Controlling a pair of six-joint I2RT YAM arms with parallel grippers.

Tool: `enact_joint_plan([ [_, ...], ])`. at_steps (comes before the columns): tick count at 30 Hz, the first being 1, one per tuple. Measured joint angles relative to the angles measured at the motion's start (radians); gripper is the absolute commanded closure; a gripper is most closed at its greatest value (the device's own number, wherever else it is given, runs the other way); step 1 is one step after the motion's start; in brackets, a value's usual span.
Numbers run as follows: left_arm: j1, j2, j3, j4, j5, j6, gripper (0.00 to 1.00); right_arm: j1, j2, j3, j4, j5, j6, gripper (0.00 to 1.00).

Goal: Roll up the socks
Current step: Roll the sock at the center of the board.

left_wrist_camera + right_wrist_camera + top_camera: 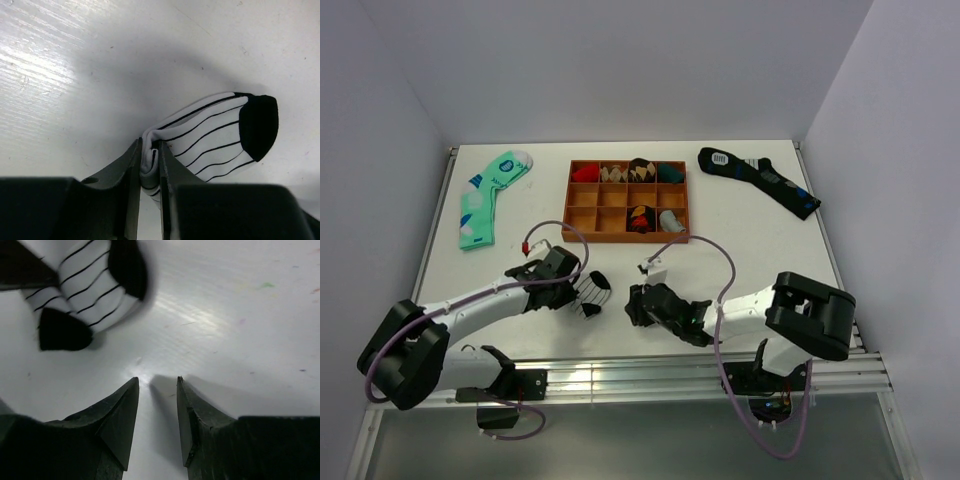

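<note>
With left gripper (150, 152), pinched the socks (215, 135) tight at the fold, black toe pointing toward right gripper (157, 381); had that one half open, empty, just beside.

My gripper (150, 162) pinches a fold of the striped white sock (215, 137) between both fingers (125, 172); its black toe lies apart on the white table (75, 75).

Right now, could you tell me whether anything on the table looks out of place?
Nothing is spilled or damaged. A green sock left of the tray and a black sock right of it lie flat and unrolled, while the tray holds rolled ones.
</note>
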Motion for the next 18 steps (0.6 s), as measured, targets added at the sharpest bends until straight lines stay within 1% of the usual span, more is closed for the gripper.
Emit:
enact_joint_plan([
  [7, 0.0, 0.057, 0.057, -0.049, 0.005, 0.04, 1.0, 0.157, 0.011, 0.014, 0.082, 0.054, -0.087, 0.55],
  [14, 0.0, 0.093, 0.088, -0.068, 0.026, 0.064, 1.0, 0.215, 0.023, 0.043, 0.166, 0.093, -0.158, 0.54],
  [18, 0.001, 0.102, 0.095, -0.072, 0.042, 0.071, 1.0, 0.242, 0.076, 0.097, 0.22, 0.111, -0.197, 0.53],
])
